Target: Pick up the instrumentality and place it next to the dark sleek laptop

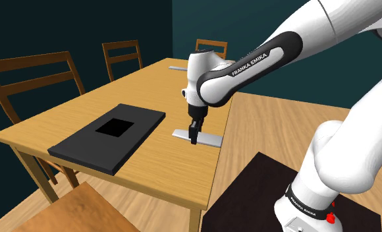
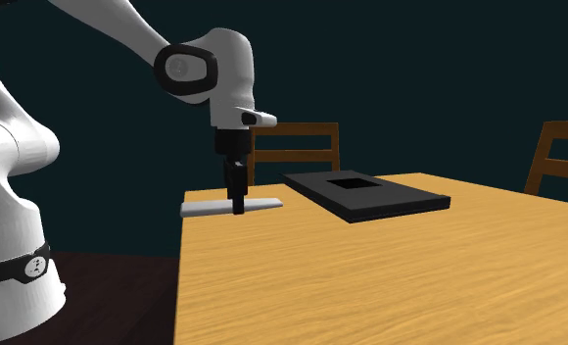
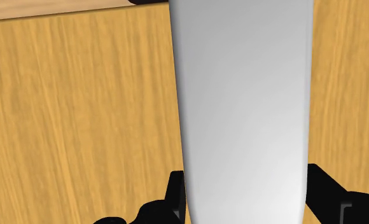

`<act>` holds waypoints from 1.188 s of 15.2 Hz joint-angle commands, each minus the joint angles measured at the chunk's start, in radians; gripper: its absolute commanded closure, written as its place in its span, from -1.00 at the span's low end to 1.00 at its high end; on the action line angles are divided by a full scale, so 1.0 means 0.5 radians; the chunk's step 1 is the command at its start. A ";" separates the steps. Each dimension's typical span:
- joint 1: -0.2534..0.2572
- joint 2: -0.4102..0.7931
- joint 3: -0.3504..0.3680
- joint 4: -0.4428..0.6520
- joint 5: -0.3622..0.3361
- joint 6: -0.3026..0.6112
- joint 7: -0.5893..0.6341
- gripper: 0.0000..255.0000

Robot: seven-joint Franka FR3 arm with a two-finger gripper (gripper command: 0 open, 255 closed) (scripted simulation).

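"Looking at the claw (image 1: 194,137), what has it got?"

"It points straight down and is clamped on a flat pale grey bar (image 1: 209,138). In the wrist view its black fingers (image 3: 329,188) press on the bar's (image 3: 243,95) two long sides."

"Where is the bar?"

"Over the wooden worktop (image 1: 170,168), close to the edge that faces the robot's dark stand (image 1: 249,191). The second exterior view shows the bar (image 2: 206,209) level, sticking out on both sides of the claw (image 2: 238,208), right at the worktop's (image 2: 370,284) edge nearest the arm. I cannot tell whether it rests on the wood or hangs just off it."

"And the laptop?"

"The dark laptop (image 1: 84,148) lies shut and flat on the worktop, with a black square in the middle of its lid. In the shoulder view it is to the left of the bar, near it but not touching, with bare wood between them. In the second exterior view the laptop (image 2: 390,199) is to the bar's right and farther back."

"Anything else?"

"A small grey strip (image 1: 180,67) lies at the far end of the worktop. Four wooden chairs stand round it: one (image 1: 38,72) at the shoulder view's left, one (image 1: 122,56) farther along, one (image 1: 211,46) at the far end and one at the near end. The walls behind are dark teal."
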 commanded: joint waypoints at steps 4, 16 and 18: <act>0.000 0.000 0.000 0.000 0.000 0.001 0.000 -1.00; 0.003 -0.138 -0.007 0.145 0.008 -0.282 -0.008 -1.00; 0.003 -0.138 -0.007 0.145 0.008 -0.282 -0.008 -1.00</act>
